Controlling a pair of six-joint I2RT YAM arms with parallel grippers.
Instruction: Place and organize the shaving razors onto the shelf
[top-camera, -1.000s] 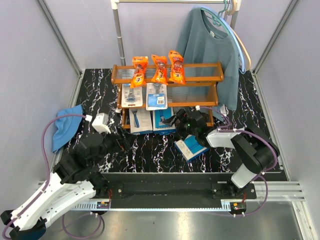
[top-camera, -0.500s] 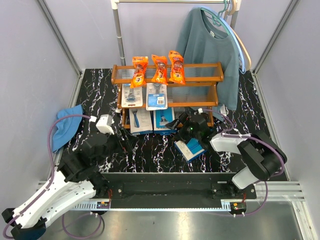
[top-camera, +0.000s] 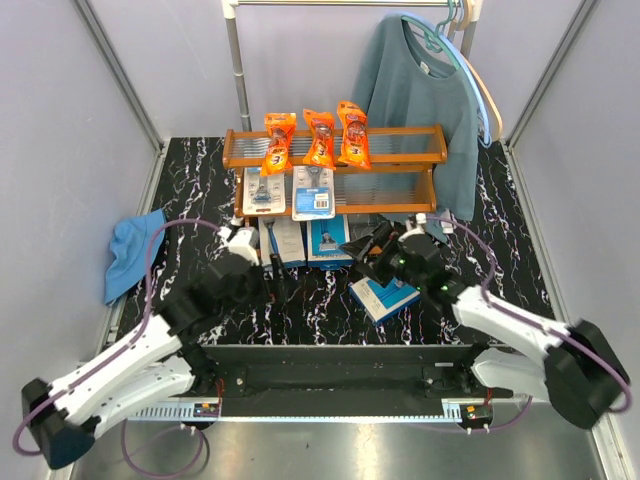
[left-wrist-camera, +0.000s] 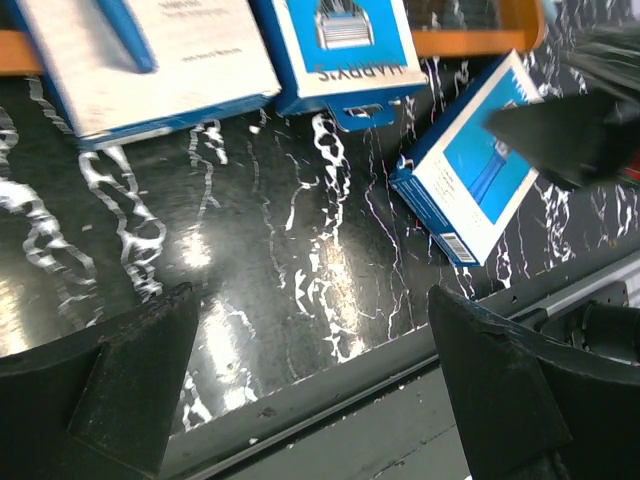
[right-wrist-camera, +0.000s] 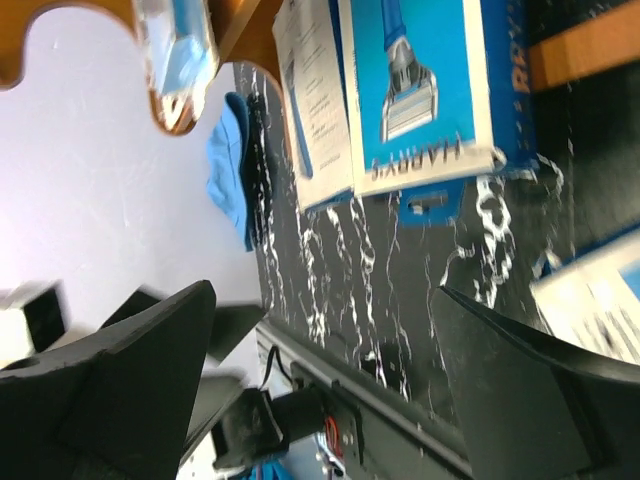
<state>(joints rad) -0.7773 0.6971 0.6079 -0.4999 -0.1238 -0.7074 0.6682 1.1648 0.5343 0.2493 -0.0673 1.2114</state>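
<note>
A box (top-camera: 385, 296) is lying flat on the table (top-camera: 200, 190) before the shelf (top-camera: 400, 160). The right gripper (right-wrist-camera: 325, 290), beside it, and left gripper (left-wrist-camera: 310, 295) are hanging spread, empty. Probably light, stiff, slick: pinch its long edges.

Black desk (top-camera: 200, 180) with white marble veining, glossy. Shelf (top-camera: 400, 132): orange-brown wood frame, silver wire tiers. Top tier: three orange bags (top-camera: 319, 138) with dark print. Middle tier: two grey-blue blister cards (top-camera: 262, 190), the right one with a white label. Bottom tier: two shelf boxes (top-camera: 328, 238), one white with a blue razor picture and blue edge, one bright blue with dark lettering. Loose box (top-camera: 385, 295) on the desk: blue face, white side, barcode. Cloth (top-camera: 130, 255) is light blue. Sweater (top-camera: 420, 90) is teal. Cables (top-camera: 150, 250) are purple. Left tool (left-wrist-camera: 310, 310) and right tool (right-wrist-camera: 325, 295) are both black.
</note>
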